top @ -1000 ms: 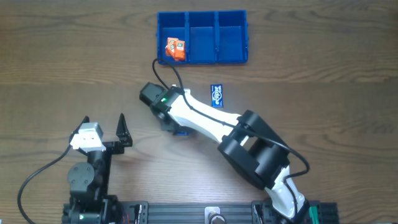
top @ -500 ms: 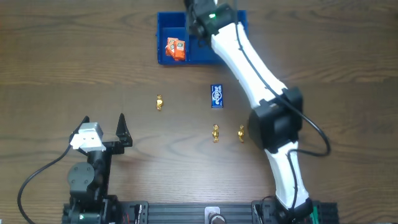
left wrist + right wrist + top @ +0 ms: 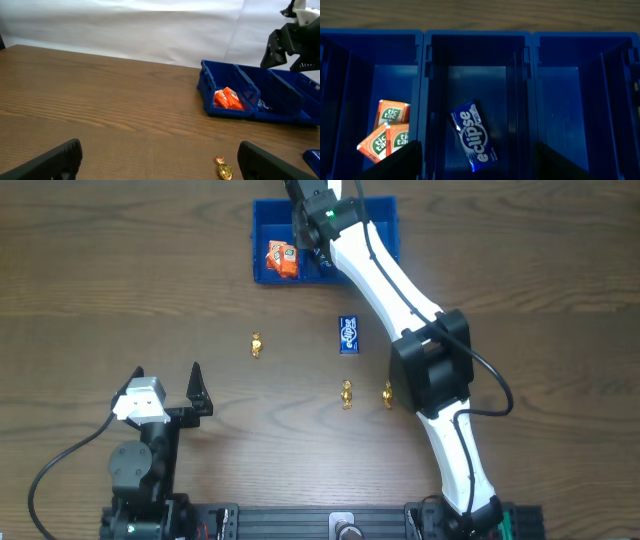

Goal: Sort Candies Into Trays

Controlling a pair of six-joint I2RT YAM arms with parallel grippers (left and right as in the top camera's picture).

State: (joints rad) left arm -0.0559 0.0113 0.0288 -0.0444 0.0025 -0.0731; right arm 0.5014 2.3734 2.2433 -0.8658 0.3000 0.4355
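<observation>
Right gripper (image 3: 479, 167) over the blue 3-compartment tray (image 3: 529, 80), fingers spread open.
1 blue mint pack (image 3: 472, 131) lies in the middle compartment, 3 orange packs (image 3: 387, 130) in the left; the left gripper (image 3: 167, 372), also open, is well apart from the tray.

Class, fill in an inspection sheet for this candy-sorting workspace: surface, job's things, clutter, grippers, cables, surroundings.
Surface: brown wood-grain table.
Job's things: blue plastic three-compartment tray holds three orange candy packs in one end compartment, one blue gum pack in the middle; second blue pack and three gold-wrapped candies lie on the table.
Clutter: nothing seen.
Grippers: left gripper open near its base; right gripper open above the tray's middle compartment.
Cables: black cables at both arms.
Surroundings: white backdrop.
</observation>
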